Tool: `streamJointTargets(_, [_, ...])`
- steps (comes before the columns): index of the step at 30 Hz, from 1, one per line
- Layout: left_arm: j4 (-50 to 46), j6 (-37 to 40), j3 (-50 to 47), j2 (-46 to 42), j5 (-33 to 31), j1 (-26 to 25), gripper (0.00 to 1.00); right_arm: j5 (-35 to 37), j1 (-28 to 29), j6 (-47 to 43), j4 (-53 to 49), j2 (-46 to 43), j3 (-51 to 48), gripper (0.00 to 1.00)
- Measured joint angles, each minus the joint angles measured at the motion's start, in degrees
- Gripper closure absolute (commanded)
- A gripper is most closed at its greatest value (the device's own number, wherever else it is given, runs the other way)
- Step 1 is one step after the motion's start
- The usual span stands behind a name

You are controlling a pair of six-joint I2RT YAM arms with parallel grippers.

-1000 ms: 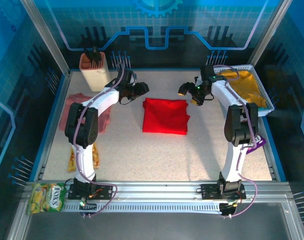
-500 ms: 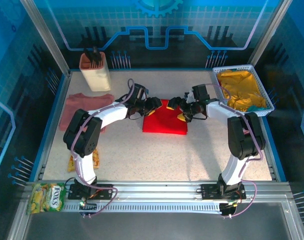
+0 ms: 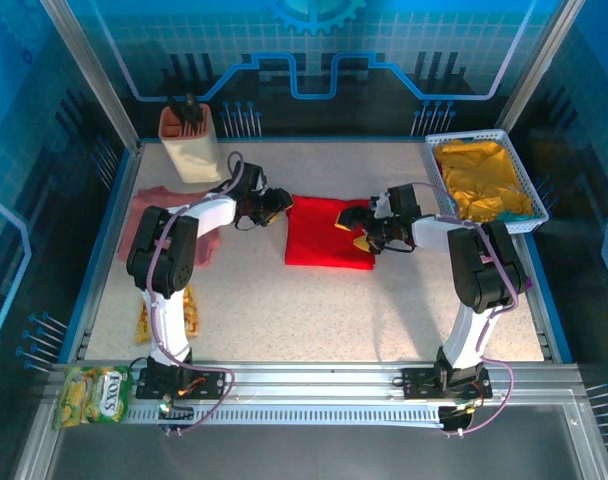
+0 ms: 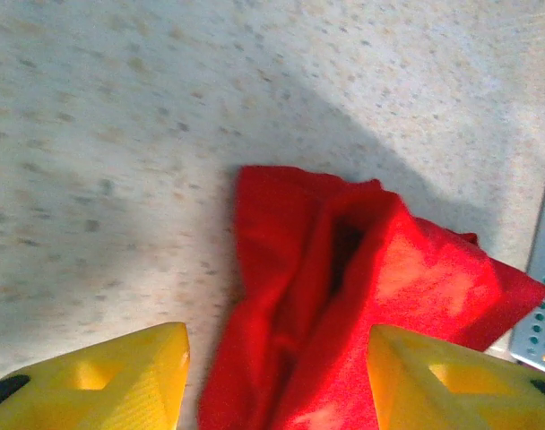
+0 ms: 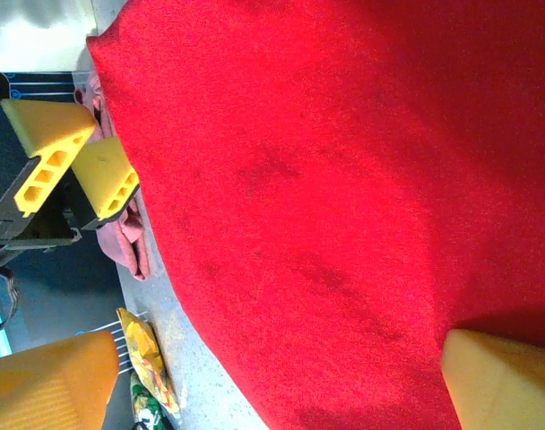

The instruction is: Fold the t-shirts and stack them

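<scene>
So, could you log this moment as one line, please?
red t-shirt: folded, mid-table | left gripper: open at its left edge | right gripper: open over its right side | pink t-shirt: apart, far left, unstacked

Pretty clearly a robot lab, or at least a boxed-in test cell rather than anyone's home. Two arms, one on the left (image 3: 169, 250) and one on the right (image 3: 479, 265), were bolted to a slotted metal rail (image 3: 314, 385) at the near edge of a speckled table (image 3: 284, 310). Aluminium posts (image 3: 84, 70) fenced it in. The blue panels (image 3: 314, 40) around it had a gear and circuit lines printed on them. The stuff lying about looked like practice props: a red shirt (image 3: 329, 232), a white basket (image 3: 464, 137) of yellow cloth, a snack bag (image 3: 94, 393) and a beige holder (image 3: 189, 145).
</scene>
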Motion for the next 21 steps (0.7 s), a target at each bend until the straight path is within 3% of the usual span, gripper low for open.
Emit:
streamJointTargets(6, [-8.4, 7.6, 0.9, -0.8, -1.2, 0.3, 0.38, 0.3, -0.5, -4.9, -5.7, -3.6, 1.9, 0.06])
streamJointTargets(12, [-16.2, 15.0, 6.2, -0.3, -1.3, -3.0, 0.33, 0.4, -1.5, -8.9, -9.1, -8.8, 5.0, 0.06])
streamJointTargets(21, [-24.5, 19.4, 17.2, 8.5, -1.3, -7.2, 0.32, -0.3, -3.9, -9.7, -10.1, -9.4, 1.7, 0.06])
